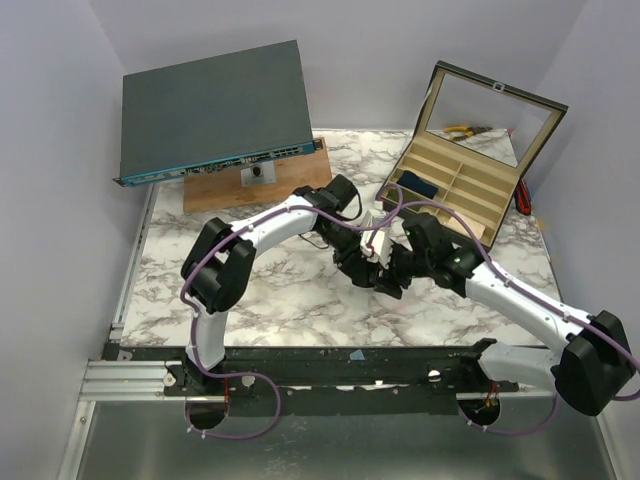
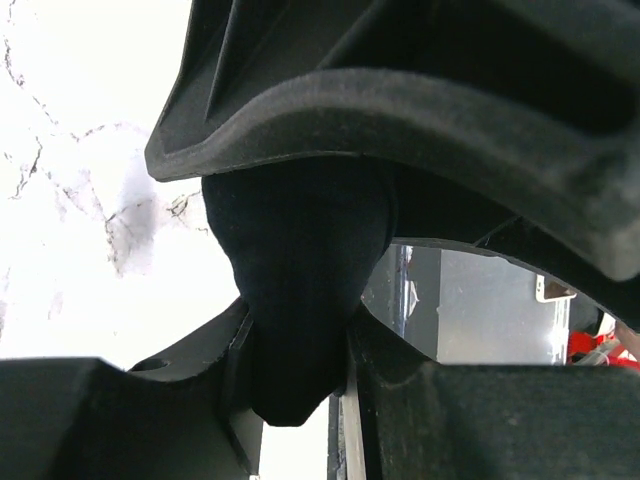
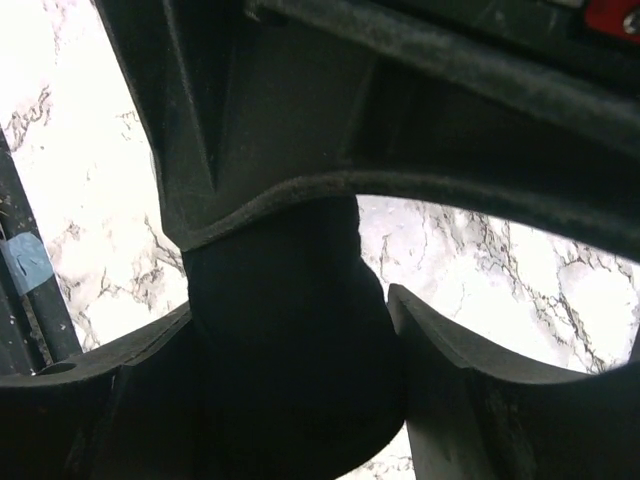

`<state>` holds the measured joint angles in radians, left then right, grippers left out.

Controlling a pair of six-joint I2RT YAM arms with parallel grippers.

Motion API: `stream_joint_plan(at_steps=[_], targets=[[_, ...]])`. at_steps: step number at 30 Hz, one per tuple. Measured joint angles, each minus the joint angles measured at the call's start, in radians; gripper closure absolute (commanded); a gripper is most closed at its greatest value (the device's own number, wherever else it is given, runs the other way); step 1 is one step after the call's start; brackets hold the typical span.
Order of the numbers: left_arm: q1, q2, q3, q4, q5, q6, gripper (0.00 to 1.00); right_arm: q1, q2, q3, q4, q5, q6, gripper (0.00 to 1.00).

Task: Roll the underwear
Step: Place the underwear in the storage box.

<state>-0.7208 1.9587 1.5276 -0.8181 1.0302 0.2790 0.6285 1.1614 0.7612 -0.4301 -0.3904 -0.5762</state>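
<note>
The underwear point(image 2: 300, 270) is a bunched black bundle held between both grippers above the middle of the marble table point(image 1: 290, 300). My left gripper point(image 2: 298, 352) is shut on one end of it; the fabric fills the gap between the fingers. My right gripper point(image 3: 290, 335) is closing on the other end of the underwear point(image 3: 290, 300). In the top view the left gripper point(image 1: 362, 263) and right gripper point(image 1: 402, 272) nearly touch, and the fabric between them is mostly hidden. No white trim or logo shows.
An open wooden box point(image 1: 455, 190) with compartments stands at the back right, with a dark blue fabric roll point(image 1: 420, 185) in one. A grey network switch point(image 1: 215, 110) leans on a wooden block point(image 1: 255, 182) at the back left. Tools point(image 1: 462, 130) lie behind the box.
</note>
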Motion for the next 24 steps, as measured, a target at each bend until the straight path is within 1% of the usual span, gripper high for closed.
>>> stream_joint_plan(at_steps=[7, 10, 11, 16, 23, 24], targets=[[0.001, 0.024, 0.002, -0.005, 0.027, -0.004, 1.0, 0.014, 0.005, -0.009, 0.002, 0.024, 0.0, 0.42], [0.004, 0.035, 0.004, -0.008, 0.043, -0.008, 1.0, 0.02, 0.008, -0.011, 0.002, 0.032, -0.001, 0.5], [0.005, 0.039, 0.006, -0.011, 0.048, -0.01, 1.0, 0.022, 0.01, -0.011, 0.002, 0.034, -0.002, 0.54], [0.013, 0.06, 0.022, -0.022, 0.071, -0.016, 1.0, 0.029, 0.015, -0.011, 0.0, 0.042, -0.007, 0.62], [0.018, 0.069, 0.03, -0.038, 0.089, -0.016, 1.0, 0.032, 0.017, -0.011, 0.0, 0.042, -0.007, 0.64], [0.019, 0.069, 0.03, -0.039, 0.089, -0.016, 1.0, 0.032, 0.019, -0.011, 0.0, 0.042, -0.007, 0.72]])
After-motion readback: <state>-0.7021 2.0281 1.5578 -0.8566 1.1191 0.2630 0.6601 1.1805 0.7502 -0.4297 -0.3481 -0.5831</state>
